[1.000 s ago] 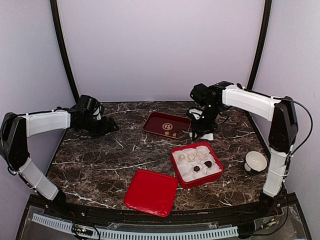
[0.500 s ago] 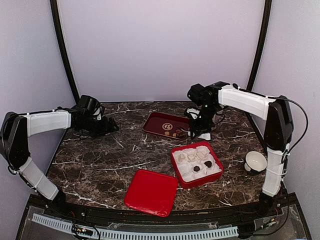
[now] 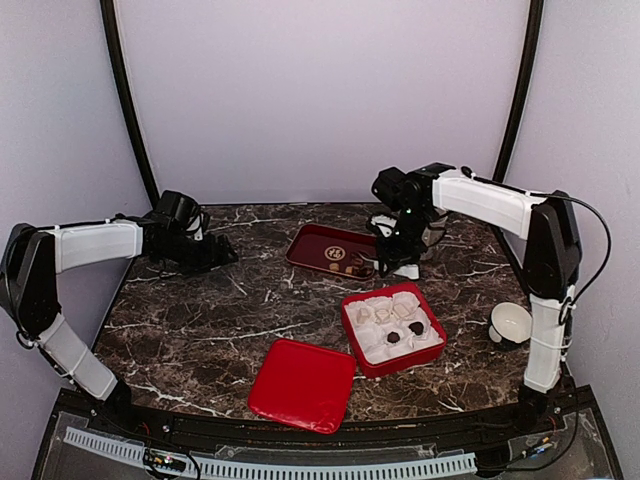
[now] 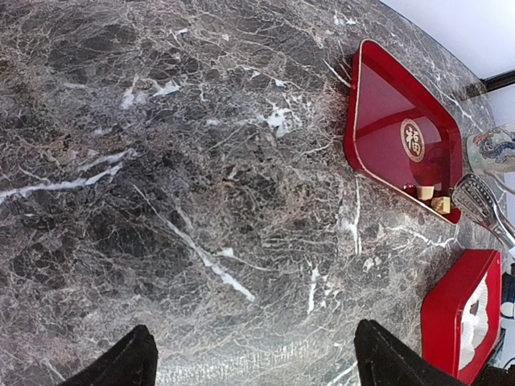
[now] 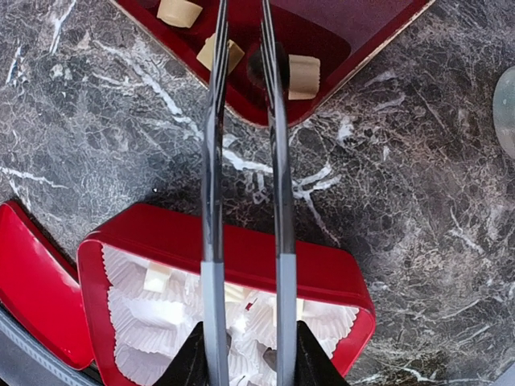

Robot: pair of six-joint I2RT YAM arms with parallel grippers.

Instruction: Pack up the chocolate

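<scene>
Tan chocolate pieces (image 5: 304, 76) lie in the near corner of the dark red tray (image 3: 318, 243). My right gripper (image 5: 245, 354) is shut on metal tongs (image 5: 278, 185), whose arms reach over that corner. A dark lump (image 5: 256, 66) sits between the tong arms near their tips; I cannot tell whether it is gripped. Below the tongs is the red box (image 5: 241, 249), lined with white paper cups, holding two dark chocolates (image 3: 394, 338) and three cream pieces (image 5: 156, 277). My left gripper (image 4: 249, 366) hangs open over bare marble at the far left (image 3: 225, 255).
The red lid (image 3: 302, 385) lies at the front centre. A white cup (image 3: 511, 323) stands at the right by the right arm's base. A patterned ceramic vessel (image 4: 491, 149) stands just beyond the tray's right end.
My right arm has shifted slightly left and back, bringing the tongs over the tray's near corner. The left arm has not moved.
</scene>
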